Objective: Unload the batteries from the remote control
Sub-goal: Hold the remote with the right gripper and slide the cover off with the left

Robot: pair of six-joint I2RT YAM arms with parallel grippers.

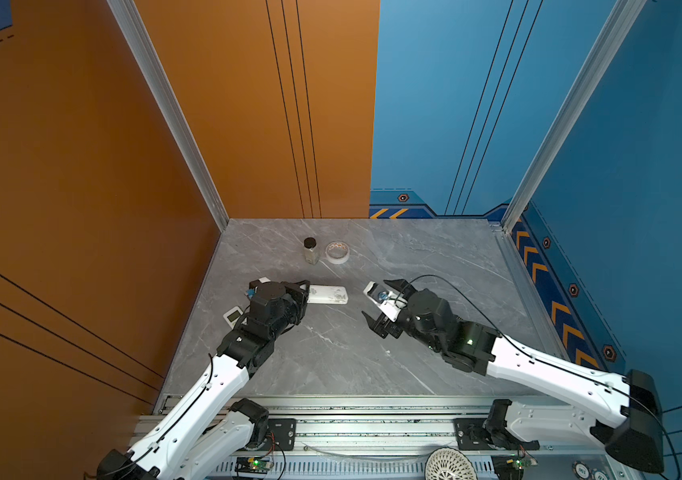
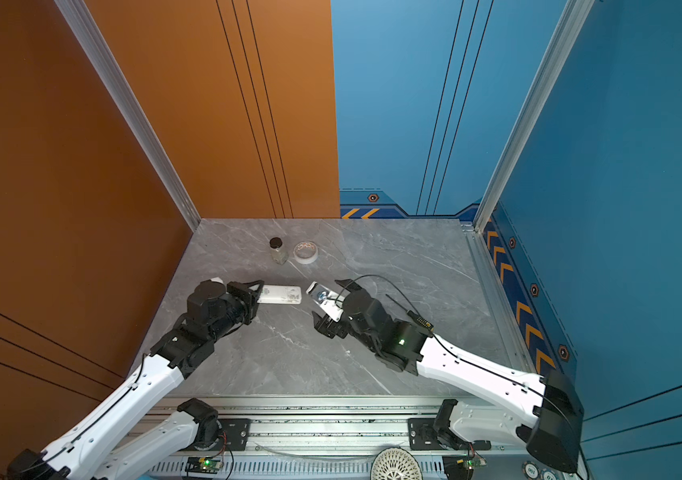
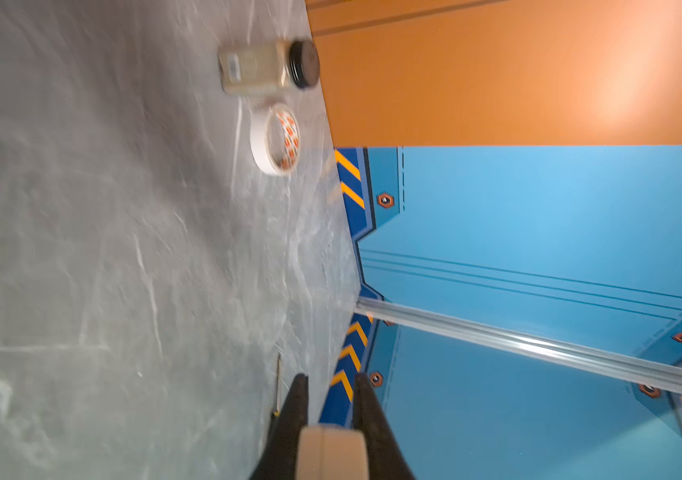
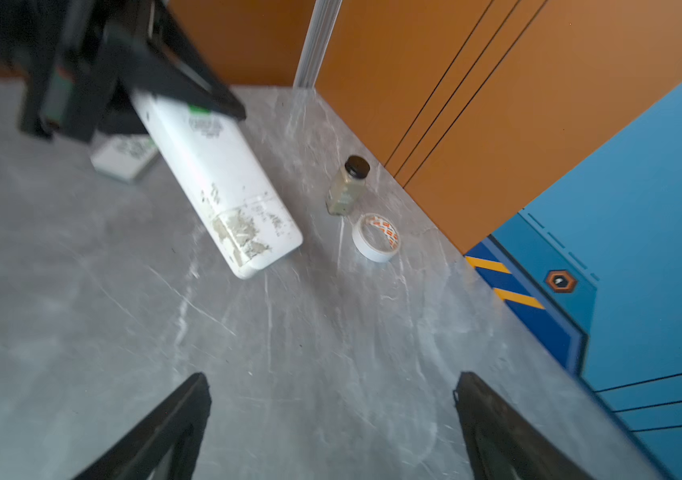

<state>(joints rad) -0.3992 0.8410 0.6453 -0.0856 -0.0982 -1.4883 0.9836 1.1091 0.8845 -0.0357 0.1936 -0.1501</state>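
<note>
Left pincer (image 1: 302, 293) was clamped narrow on one end of the white remote (image 1: 328, 294). In the left wrist view the remote's end (image 3: 331, 453) sat btw the black fingers (image 3: 366, 415).

In both top views the remote's long axis ran left-right across the frame, just above centre of the counter (image 1: 331, 357). Gripped end was at left; the free end pointed right, twd the right pincer (image 1: 374, 298).

Right pincer was spread wide and empty, jaws well apart in its own wrist view (image 4: 331, 395). It sat near the free end w/ a clear gap, a bit lower-right of it in the top views.

Batteries weren't in view, so prob. inside the remote. A green sliver (image 4: 198, 109) showed under the left pincer's finger, upper left of the right wrist frame; may be the green cell, can't tell.

The scuffed face of the remote (image 4: 223, 187) was turned twd the right wrist cam. Whether the free end touched the counter couldn't be told.

Judgement: right arm was the free one and nearer the open end, so the approach should be leftward in the top views, roughly along the remote's axis. Left only needs to hold steady.
</note>
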